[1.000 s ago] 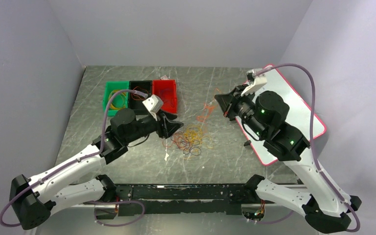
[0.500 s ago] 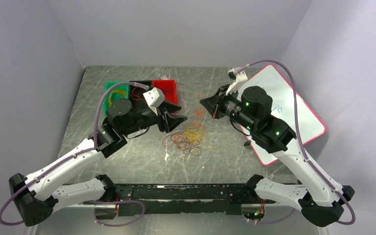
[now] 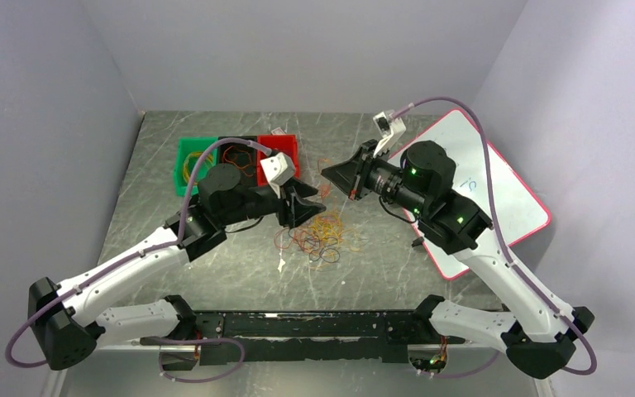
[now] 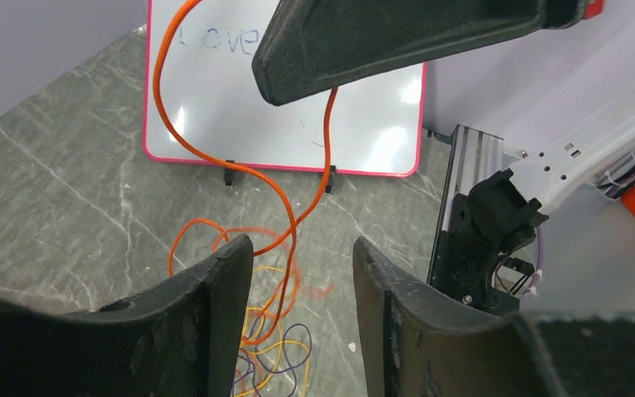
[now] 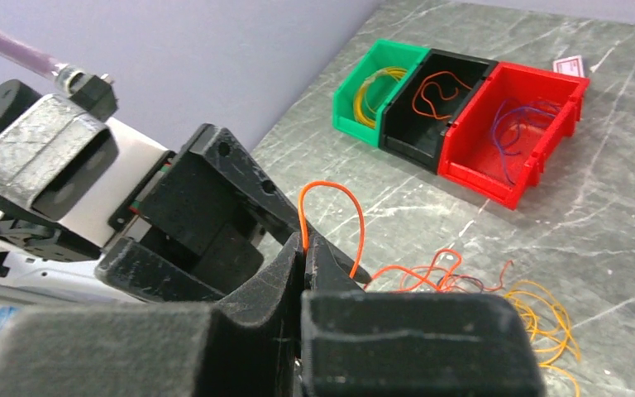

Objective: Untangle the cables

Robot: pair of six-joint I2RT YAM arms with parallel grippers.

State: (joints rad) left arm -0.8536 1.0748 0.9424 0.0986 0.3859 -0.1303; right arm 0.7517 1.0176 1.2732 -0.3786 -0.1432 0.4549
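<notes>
1. The loose cables (image 3: 318, 236), yellow, orange, red and dark loops in a tangle, lay on the worktop (image 3: 240, 256), on the near side of the red bin (image 3: 285, 142) and a little to its right.
2. One orange cable (image 4: 330, 141) rose from that tangle, up and to the right of the red bin.
3. The right hand (image 3: 327, 172), raised just right of the red bin, was pinched tight on this orange cable, and a loop stood out above its fingertips.
4. The left hand (image 3: 307, 207), just in front of the red bin, stood about half spread, gripping nothing. In its own view the orange cable ran through the gap.
5. The black bin (image 5: 409, 149) touched the red bin's left side and held orange loops. The green bin (image 5: 354, 124) beyond it held yellow ones.
6. A pink-edged whiteboard (image 3: 504, 198) lay well to the right of the red bin.
</notes>
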